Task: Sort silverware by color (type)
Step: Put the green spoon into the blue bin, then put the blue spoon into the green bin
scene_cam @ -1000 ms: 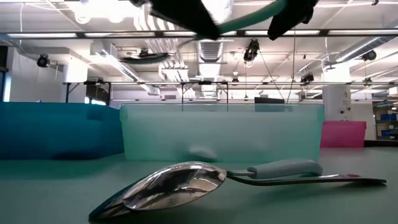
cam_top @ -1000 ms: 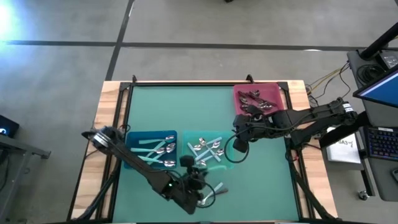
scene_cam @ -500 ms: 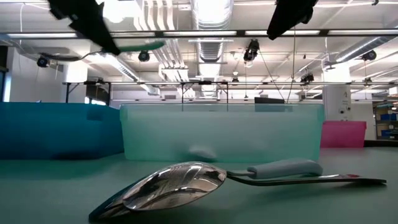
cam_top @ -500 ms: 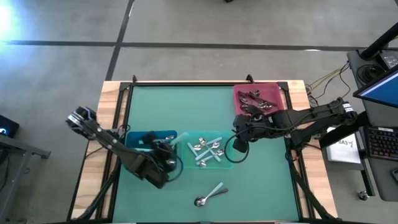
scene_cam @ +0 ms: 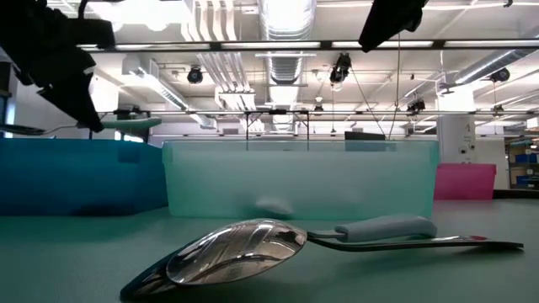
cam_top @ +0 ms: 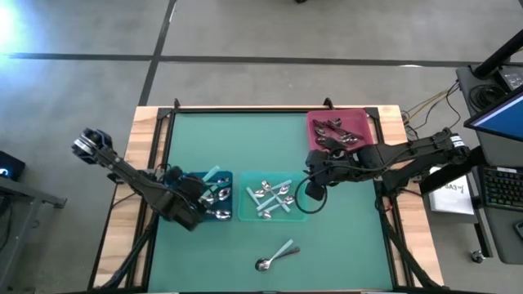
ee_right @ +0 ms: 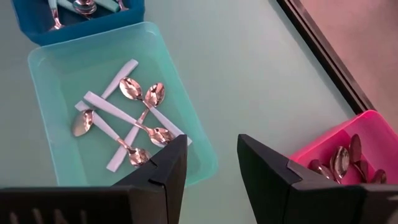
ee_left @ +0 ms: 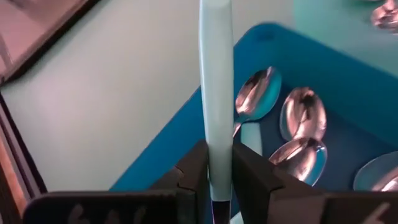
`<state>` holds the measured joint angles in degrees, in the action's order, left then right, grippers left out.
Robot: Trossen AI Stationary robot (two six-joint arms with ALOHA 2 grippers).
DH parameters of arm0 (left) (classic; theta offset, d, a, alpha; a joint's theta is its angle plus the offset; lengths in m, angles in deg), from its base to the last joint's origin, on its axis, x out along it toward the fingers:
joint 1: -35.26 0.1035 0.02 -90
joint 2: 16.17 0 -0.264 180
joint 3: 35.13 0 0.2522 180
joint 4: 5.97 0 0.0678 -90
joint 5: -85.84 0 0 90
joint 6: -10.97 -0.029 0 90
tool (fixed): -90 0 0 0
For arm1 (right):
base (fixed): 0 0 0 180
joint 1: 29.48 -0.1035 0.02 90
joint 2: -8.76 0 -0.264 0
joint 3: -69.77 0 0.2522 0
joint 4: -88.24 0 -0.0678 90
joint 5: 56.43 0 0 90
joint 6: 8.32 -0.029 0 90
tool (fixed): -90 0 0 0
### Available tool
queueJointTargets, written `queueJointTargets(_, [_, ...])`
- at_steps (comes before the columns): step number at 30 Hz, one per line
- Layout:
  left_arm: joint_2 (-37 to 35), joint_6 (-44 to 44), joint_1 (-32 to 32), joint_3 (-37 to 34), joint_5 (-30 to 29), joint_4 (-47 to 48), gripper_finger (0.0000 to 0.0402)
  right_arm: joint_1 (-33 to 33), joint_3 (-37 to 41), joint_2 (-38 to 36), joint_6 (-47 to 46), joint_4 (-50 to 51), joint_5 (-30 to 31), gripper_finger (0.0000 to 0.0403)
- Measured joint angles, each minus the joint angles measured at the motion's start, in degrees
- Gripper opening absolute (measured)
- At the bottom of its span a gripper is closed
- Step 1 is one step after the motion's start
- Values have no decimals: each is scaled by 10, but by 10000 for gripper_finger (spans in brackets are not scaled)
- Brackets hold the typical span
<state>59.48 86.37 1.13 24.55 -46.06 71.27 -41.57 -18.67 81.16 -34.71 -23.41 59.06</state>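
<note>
My left gripper is shut on a teal-handled spoon and holds it above the blue bin, where several teal-handled spoons lie. My right gripper hangs open and holds nothing, high above the table between the light teal bin and the pink bin. The light teal bin contains several spoons, and the pink bin contains dark ones. A shiny spoon and a teal-handled one lie on the mat near the front edge. My left gripper pinches the spoon between its two fingers at the lower end of the teal handle. The handle runs straight out past the fingertips. The bowl end is hidden behind the fingers. The spoon is lifted clear, roughly level above the blue bin.
The blue and light teal bins stand side by side on the green mat, the pink one farther back at the far right. A black frame borders the mat. Monitors and a keyboard sit beyond the table's right edge.
My left gripper has carried the teal-handled spoon from above the two loose spoons near the front edge toward the table's left and far side, to over the blue bin. It has rolled on the way, so the spoon now lies about level. The right arm kept still.
</note>
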Motion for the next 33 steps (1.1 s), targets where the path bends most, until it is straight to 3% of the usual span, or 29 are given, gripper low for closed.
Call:
queueJointTargets(6, [-15, 33, 0, -23, 23, -4, 76, 0, 0, 0, 0, -1, 0, 132])
queueJointTargets(13, [-15, 31, 0, 2, 24, -21, 104, 0, 0, 0, 0, -1, 0, 132])
queueJointTargets(24, [-14, -230, -13, 28, 24, -324, 111, 0, 0, 0, 0, -1, 0, 132])
queueJointTargets(33, [-11, -263, -35, 28, 20, -397, 109, 0, 0, 0, 0, -1, 0, 132])
